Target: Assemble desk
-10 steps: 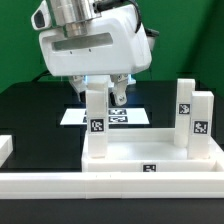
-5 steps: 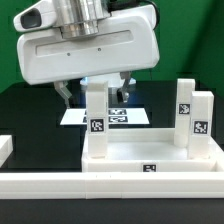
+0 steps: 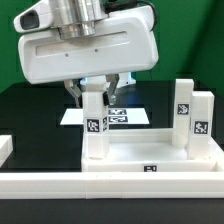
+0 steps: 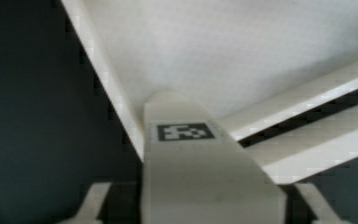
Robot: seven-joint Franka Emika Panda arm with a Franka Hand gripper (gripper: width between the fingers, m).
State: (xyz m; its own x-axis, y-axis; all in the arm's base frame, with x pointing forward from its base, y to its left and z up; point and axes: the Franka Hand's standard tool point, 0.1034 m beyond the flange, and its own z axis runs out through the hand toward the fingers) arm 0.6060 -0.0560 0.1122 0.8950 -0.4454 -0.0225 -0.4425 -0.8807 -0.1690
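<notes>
Fingers first, since that's the bit that changed: half a second back they were spread wide either side of the left leg (image 3: 96,128), and now they've been pulled in against its upper end. So the gripper (image 3: 95,92) can be counted as clamped on that leg, as far as can be judged. In the wrist view the same leg (image 4: 202,165) is seen running straight down between the fingertips. For the task, that's probably the grasp being made so the leg can be turned or pressed home in its corner. Whether it's seated already can't be told.

Going left to right in the exterior view:
- a white block (image 3: 5,148) is cut off at the left edge, right by the long white bar in front
- the held leg is stood upright in the near left corner of the desk top (image 3: 150,158)
- the marker board (image 3: 128,116) is lying flat on the black table (image 3: 30,115) behind it
- two right legs (image 3: 194,118) are stood upright, side by side, at the far right end

So four legs are held inside the tray-like top. The fourth's top is seen just behind the held leg. Nothing else is in it.
</notes>
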